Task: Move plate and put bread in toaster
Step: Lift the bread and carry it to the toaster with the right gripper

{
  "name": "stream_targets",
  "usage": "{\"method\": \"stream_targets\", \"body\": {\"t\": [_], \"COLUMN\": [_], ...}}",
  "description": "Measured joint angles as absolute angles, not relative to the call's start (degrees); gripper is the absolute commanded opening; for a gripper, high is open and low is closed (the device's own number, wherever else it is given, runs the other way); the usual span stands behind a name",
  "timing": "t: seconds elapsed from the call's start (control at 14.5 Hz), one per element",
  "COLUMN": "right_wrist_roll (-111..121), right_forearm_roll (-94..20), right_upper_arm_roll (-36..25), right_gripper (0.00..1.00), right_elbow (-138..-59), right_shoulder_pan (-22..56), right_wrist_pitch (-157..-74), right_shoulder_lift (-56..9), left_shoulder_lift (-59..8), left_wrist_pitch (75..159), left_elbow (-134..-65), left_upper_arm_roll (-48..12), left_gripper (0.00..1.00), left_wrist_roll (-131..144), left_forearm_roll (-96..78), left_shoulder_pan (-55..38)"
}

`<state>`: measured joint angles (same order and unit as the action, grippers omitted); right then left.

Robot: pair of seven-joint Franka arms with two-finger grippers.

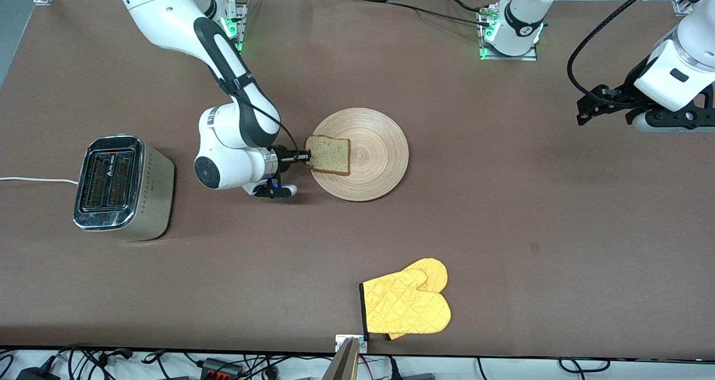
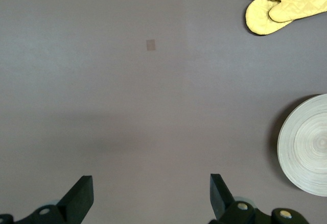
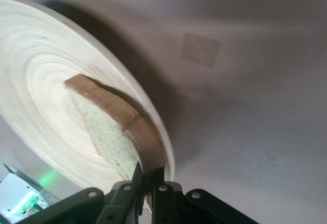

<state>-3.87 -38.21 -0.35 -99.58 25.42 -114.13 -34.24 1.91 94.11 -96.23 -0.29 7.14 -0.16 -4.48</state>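
The round light-wood plate lies at the table's middle. My right gripper is shut on the crust edge of the bread and holds the slice tilted over the plate's rim at the right arm's end. In the right wrist view the bread sits pinched at my right gripper with the plate under it. The toaster stands toward the right arm's end of the table, slots up, white cord trailing off. My left gripper is open and empty, waiting over bare table at the left arm's end.
A yellow oven mitt lies near the table's front edge, nearer to the front camera than the plate; it also shows in the left wrist view. The plate's rim shows in that view too.
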Motion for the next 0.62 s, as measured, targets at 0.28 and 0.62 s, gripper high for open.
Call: {"method": "stream_targets", "body": {"t": [0.28,0.62], "right_wrist_roll": [-4.4,-7.9], "right_forearm_roll": [-37.6,-26.8], "right_upper_arm_roll": [-1.8,-9.9], "right_gripper": [0.00,0.00], "right_elbow": [-98.6,-91.7], "right_shoulder_pan": [25.4,25.0], "right_wrist_pitch": [-112.2,-97.3], "right_shoulder_lift": [-29.8,-24.1], "left_shoulder_lift": [1.9,1.9], "left_wrist_pitch": [94.1,93.9], "left_elbow": [-96.2,-96.2], "left_upper_arm_roll": [0.1,0.1], "left_gripper": [1.00,1.00], "left_wrist_roll": [7.1,7.1], "left_forearm_roll": [-0.2,-0.2], "left_shoulder_pan": [-4.4,-4.4]}}
